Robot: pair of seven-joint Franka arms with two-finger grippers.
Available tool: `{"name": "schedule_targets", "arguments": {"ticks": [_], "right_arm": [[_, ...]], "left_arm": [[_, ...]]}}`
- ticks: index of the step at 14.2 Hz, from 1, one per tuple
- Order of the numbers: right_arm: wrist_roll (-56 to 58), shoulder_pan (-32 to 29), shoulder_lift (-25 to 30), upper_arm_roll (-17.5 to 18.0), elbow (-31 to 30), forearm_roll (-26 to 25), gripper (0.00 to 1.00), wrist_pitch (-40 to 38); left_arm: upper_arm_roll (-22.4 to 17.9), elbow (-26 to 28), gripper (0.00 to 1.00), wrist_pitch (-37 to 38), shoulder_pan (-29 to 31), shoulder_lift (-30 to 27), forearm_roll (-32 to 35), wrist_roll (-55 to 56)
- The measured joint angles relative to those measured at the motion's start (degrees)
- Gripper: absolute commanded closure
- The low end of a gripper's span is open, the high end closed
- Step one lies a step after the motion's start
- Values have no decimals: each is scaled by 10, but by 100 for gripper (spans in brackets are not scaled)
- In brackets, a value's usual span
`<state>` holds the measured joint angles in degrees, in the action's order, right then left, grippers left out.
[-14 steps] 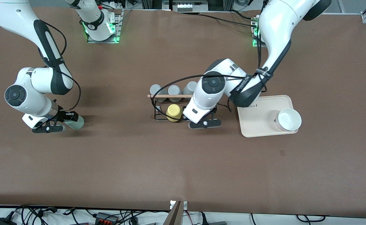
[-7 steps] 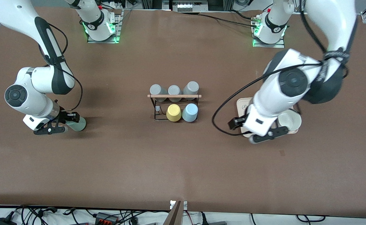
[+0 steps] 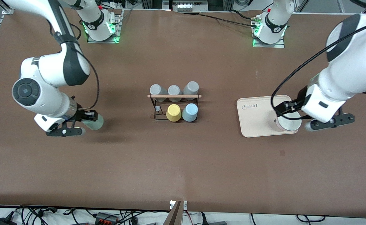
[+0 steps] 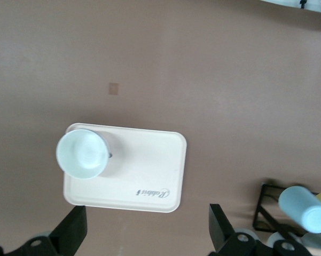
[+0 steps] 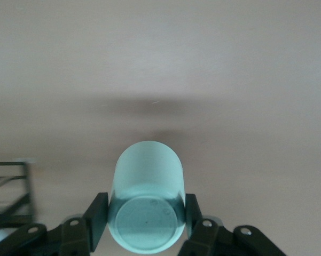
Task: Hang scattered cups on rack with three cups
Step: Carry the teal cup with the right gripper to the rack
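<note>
My right gripper [image 3: 87,122] is shut on the pale sage green cup [image 3: 94,122] and holds it on its side, lifted above the table at the right arm's end. In the right wrist view the cup's base [image 5: 146,220] sits between the fingers [image 5: 98,216] of the right gripper [image 5: 145,213]. The light blue cup [image 3: 189,112] hangs on the black wire rack [image 3: 174,96] beside a yellow cup [image 3: 173,112]. My left gripper [image 3: 328,122] stands open and holds nothing, over the table beside the tray. The left wrist view shows the left gripper [image 4: 147,224], the blue cup [image 4: 304,209] and the rack [image 4: 264,210].
Three grey cups [image 3: 174,90] hang on the rack's side farther from the front camera. A cream tray [image 3: 254,125] with a white bowl [image 3: 287,122] lies toward the left arm's end; tray [image 4: 149,160] and bowl [image 4: 83,154] also show in the left wrist view.
The left arm left the rack and swung past the tray toward its own end; the blue cup stays on the rack. The right gripper shut on the green cup and raised it.
</note>
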<state>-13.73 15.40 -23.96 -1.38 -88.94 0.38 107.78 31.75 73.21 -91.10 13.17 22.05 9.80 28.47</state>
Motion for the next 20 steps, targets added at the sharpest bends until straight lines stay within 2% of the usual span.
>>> {"name": "schedule_targets", "arguments": {"ticks": [4, 10, 13, 16, 17, 20], "right_arm": [[-123, 68, -28, 1, 60, 23, 73, -28], [-272, 156, -44, 1, 110, 30, 73, -28], [-315, 178, -64, 1, 119, 30, 72, -28], [-326, 189, -88, 1, 124, 30, 72, -23], [-326, 191, -94, 1, 125, 30, 72, -23], [-328, 199, -113, 1, 126, 30, 72, -21]], "left_arm": [[10, 18, 0, 35, 7, -6, 0, -29], [42, 72, 0, 24, 49, -39, -20, -44], [44, 114, 0, -7, 70, -61, -30, -53], [40, 155, 0, -43, 103, -86, -78, -102], [18, 157, 0, -43, 85, -90, -80, -110], [-170, 149, 0, -48, -78, -104, -84, -114]]}}
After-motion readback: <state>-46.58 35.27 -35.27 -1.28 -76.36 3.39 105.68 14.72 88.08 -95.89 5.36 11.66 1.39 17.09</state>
